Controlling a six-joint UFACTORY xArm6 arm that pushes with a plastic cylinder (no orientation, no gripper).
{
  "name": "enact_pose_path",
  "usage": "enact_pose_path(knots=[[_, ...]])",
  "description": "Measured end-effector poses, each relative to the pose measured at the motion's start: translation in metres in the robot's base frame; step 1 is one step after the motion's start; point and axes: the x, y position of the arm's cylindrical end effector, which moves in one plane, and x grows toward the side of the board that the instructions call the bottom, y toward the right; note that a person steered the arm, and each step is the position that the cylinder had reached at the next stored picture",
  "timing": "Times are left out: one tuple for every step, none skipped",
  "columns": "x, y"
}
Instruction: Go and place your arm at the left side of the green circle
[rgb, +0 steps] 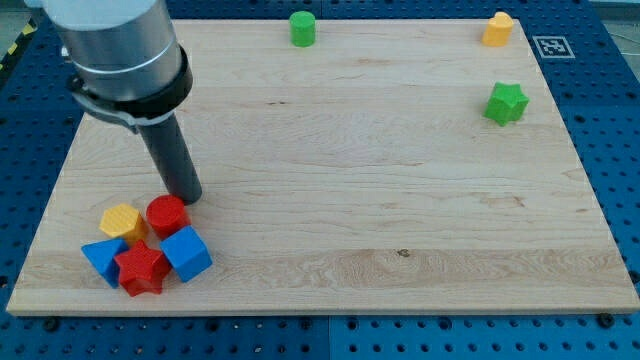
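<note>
Camera view. Wooden table (330, 150) on blue pegboard. Green circle (302, 28) stands at upper centre; my tip (188, 197), a bare rod with no gripper to open or close, sits lower left, just above the red cylinder (167, 214) in a cluster with the blue cube (186, 253). Risk: a careless departure could nudge that cluster; overshooting near the top edge could knock the circle away.
</note>
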Motion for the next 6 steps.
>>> enact_pose_path(knots=[[0.014,-0.005],[0.008,-0.005],[-0.035,-0.005],[-0.106,-0.005],[-0.178,-0.002],[-0.248,0.011]])
